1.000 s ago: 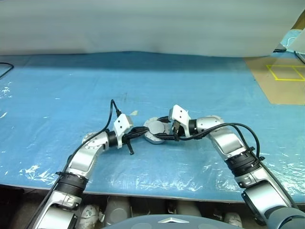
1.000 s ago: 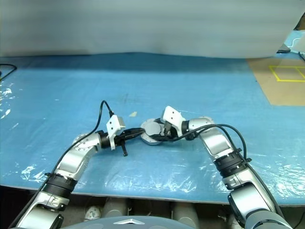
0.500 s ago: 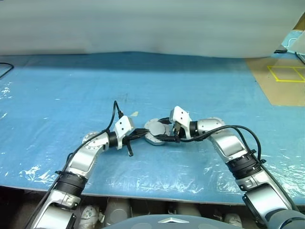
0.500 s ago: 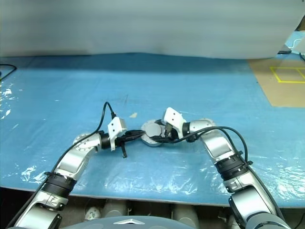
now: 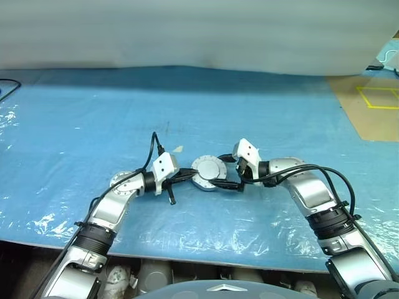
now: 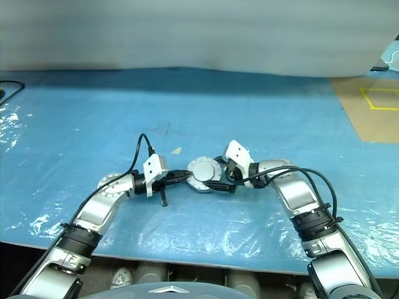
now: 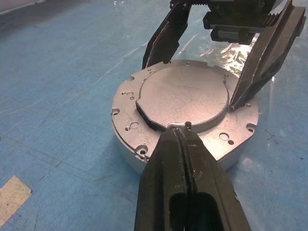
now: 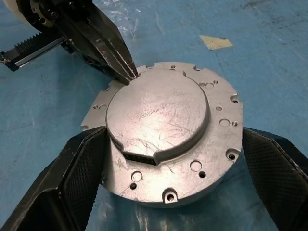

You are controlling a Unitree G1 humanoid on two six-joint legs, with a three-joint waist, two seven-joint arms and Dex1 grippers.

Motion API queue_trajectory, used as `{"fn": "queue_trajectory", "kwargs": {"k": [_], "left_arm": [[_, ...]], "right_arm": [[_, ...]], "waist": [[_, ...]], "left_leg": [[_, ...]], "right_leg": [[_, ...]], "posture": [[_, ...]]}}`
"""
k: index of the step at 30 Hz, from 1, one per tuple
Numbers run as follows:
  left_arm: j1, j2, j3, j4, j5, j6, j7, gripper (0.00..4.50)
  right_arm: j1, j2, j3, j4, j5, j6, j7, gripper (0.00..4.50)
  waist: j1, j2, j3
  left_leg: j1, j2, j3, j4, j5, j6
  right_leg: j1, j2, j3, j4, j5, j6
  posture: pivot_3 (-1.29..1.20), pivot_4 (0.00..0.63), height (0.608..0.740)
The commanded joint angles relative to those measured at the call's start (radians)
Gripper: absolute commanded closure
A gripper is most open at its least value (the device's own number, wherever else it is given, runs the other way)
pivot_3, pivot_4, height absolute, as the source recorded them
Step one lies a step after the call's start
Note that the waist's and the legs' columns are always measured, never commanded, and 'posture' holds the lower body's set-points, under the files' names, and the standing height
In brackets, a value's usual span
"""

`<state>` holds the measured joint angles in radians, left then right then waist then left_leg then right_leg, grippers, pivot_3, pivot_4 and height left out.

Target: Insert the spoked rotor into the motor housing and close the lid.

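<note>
The motor housing, a round grey metal puck, lies on the blue sheet at the middle of the table. The lid sits on it, smooth plain face up. My left gripper is shut, and its tip rests on the lid's raised edge on the housing's left side. My right gripper is open from the right. Its black fingers stand on either side of the housing wall, close to it. The spoked rotor is out of view.
A small beige scrap lies on the blue plastic-covered table just behind the left gripper. A brown board with yellow tape lies at the far right. A black cable shows at the far left edge.
My right gripper has opened wider and drawn back slightly to the right, away from the housing. The left gripper stays shut at the lid's edge.
</note>
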<state>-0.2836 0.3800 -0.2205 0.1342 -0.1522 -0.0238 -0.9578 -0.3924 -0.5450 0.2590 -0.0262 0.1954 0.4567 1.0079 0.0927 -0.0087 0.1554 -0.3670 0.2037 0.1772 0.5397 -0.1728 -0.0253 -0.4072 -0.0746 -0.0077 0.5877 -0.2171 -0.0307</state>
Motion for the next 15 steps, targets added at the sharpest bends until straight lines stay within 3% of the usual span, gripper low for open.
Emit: {"fn": "queue_trajectory", "kwargs": {"k": [1, 10, 15], "left_arm": [[-0.004, 0.007, -0.008, 0.028, 0.016, 0.001, 0.001, 4.50], [-0.019, 0.004, -0.012, 0.054, 0.019, -0.018, -0.001, 4.50], [-0.020, 0.007, -0.012, 0.057, 0.019, -0.020, -0.002, 4.50]], "right_arm": [[0.033, -0.021, -0.001, -0.043, -0.001, 0.000, 0.004, 0.01], [0.031, 0.027, -0.206, -0.115, 0.219, 0.203, -0.063, 0.01], [0.031, 0.043, -0.321, -0.077, 0.369, 0.513, -0.150, 0.01]], "waist": [[0.001, 0.000, 0.000], [0.001, 0.001, 0.001], [0.001, 0.001, 0.001]], "left_leg": [[0.000, 0.000, 0.000, 0.000, 0.000, 0.000], [-0.001, 0.000, 0.000, 0.000, 0.000, 0.000], [-0.001, 0.000, 0.000, 0.000, 0.000, 0.000]], "right_leg": [[0.000, 0.000, 0.000, 0.000, 0.000, 0.000], [-0.001, 0.000, 0.000, 0.000, 0.000, 0.000], [-0.001, 0.000, 0.000, 0.000, 0.000, 0.000]], "posture": [[0.00, 0.150, 0.740], [0.00, 0.150, 0.740], [0.00, 0.150, 0.740]]}}
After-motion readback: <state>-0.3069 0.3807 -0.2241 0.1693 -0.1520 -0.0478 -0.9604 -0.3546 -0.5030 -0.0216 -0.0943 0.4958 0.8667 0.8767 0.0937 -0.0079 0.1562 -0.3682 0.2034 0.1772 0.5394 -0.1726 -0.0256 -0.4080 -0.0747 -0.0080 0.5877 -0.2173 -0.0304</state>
